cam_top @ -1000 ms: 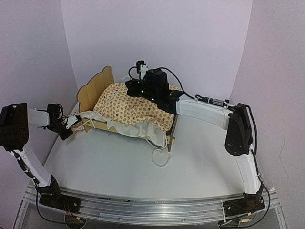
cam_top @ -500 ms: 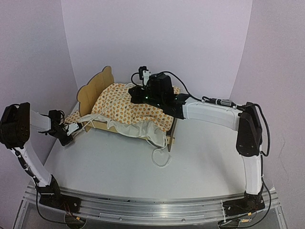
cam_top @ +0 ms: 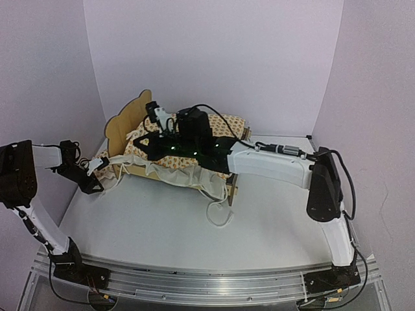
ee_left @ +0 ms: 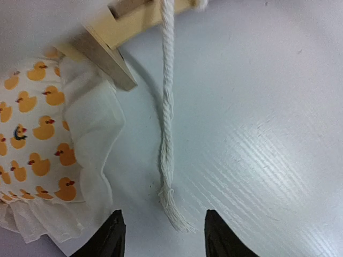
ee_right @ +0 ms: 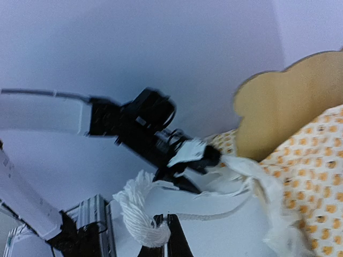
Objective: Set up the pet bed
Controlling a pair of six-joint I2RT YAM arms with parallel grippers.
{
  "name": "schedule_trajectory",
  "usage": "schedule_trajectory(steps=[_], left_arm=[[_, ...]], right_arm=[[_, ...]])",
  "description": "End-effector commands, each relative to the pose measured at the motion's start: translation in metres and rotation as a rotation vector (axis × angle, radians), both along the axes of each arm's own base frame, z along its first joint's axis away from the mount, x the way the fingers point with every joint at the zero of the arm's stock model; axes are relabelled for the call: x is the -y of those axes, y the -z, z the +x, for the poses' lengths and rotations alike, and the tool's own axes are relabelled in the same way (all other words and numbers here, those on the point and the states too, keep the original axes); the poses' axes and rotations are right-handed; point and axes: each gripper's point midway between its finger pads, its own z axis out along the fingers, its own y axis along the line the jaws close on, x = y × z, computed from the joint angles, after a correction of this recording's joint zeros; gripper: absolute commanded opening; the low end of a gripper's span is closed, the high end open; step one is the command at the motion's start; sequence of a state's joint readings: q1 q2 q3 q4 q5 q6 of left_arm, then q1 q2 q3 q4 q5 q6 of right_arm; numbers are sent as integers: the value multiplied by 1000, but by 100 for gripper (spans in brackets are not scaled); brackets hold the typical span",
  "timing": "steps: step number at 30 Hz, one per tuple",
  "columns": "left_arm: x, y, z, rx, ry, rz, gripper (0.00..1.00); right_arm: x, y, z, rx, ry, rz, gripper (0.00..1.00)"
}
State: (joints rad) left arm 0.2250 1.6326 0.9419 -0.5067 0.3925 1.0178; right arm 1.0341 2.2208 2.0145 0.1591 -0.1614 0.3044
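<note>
The pet bed [cam_top: 133,120] sits at the back left of the table [cam_top: 162,227], with a duck-print cushion [cam_top: 227,126] draped over it. The left gripper [ee_left: 165,238] hovers low near the bed's leg, fingers apart, and a frayed cord end [ee_left: 167,160] lies loose just ahead of them. The right gripper [ee_right: 167,236] reaches across the cushion, fingers pinched together on a bunched white tie [ee_right: 138,214].

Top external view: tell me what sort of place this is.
Probably a robot test cell, not a home: plain lilac walls close in a white table, the left arm and right arm are bolted to a metal rail, and a small pet bed sits on it.
</note>
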Motion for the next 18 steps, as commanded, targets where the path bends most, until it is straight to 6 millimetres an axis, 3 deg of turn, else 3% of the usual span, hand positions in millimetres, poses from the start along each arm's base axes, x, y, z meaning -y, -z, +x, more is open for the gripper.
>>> schedule_trajectory(steps=[1, 3, 6, 7, 10, 11, 12, 13, 18], left_arm=[[14, -64, 7, 70, -28, -212, 54], [8, -71, 12, 84, -59, -223, 55], [-1, -83, 23, 128, -109, -236, 58], [-3, -89, 29, 144, -135, -244, 60], [-7, -113, 46, 191, -212, -297, 65], [-6, -123, 50, 204, -224, -324, 67], [-4, -133, 53, 213, -232, -356, 68], [0, -142, 54, 220, -230, -386, 69], [22, -177, 43, 223, -167, -465, 66]], right_arm=[[-60, 63, -104, 5, -321, -135, 0], [-72, 96, -126, -10, -347, -204, 0], [-80, 138, -144, -30, -346, -305, 0], [-82, 148, -147, -35, -344, -330, 6], [-83, 173, -157, -1, -338, -432, 40], [-81, 179, -161, 22, -325, -475, 64], [-79, 179, -161, 44, -312, -498, 79], [-76, 175, -161, 49, -298, -505, 86], [-48, 120, -137, 74, -145, -488, 89]])
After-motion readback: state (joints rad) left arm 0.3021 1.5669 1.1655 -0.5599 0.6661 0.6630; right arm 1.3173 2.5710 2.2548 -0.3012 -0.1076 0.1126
